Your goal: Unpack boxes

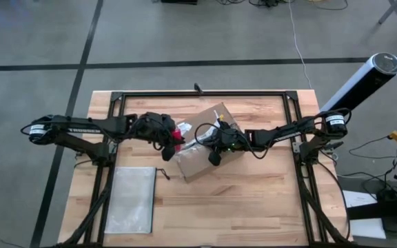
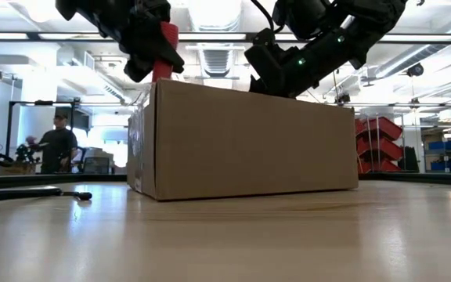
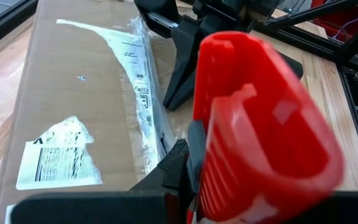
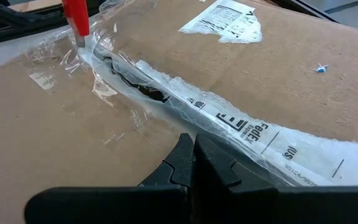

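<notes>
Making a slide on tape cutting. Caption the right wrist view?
Red utility knife at the cardboard box's taped seam, with the shut right gripper pressing nearby.

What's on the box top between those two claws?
In the right wrist view, a taped seam, partly slit, runs across the box from the right claw toward the knife in the left claw.

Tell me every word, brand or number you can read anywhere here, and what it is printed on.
"FedEx": on the white label strip along the top seam of the cardboard box, seen in the right wrist view.
Letters beside it on the strip: only partly legible.
Torn white label on the box top: print too small to read.
Second torn label scrap: unreadable.
Red utility knife: no text visible.
</notes>
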